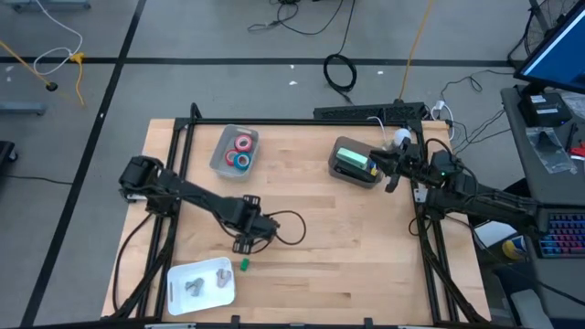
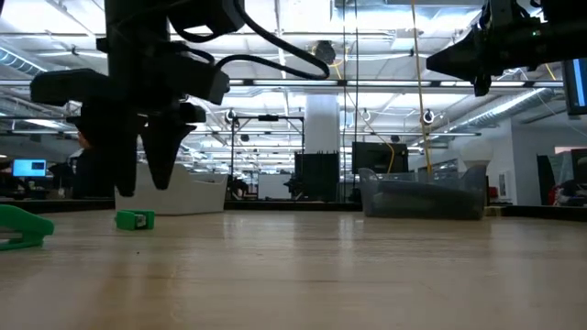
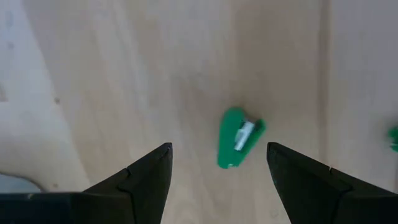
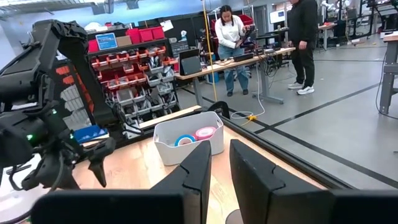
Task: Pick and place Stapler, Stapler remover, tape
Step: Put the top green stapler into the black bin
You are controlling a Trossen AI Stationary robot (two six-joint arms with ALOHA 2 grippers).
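Stapler remover (image 3: 239, 138), small and green, lying flat on bare wood near the table's front, just right of white tray (image 1: 203, 280). Left gripper (image 3: 217, 163) hovering straight above it, fingers wide apart, nothing held. Tape (image 1: 242, 152) sitting in grey bin (image 1: 219, 155) at far left. Right gripper (image 1: 395, 175) parked over far-right bin (image 1: 340, 171) holding the stapler (image 1: 353, 161), fingers nearly together, empty. Risk: remover angled across the jaw line, so likely to skid or flip out on closing; descent too shallow would pinch air.
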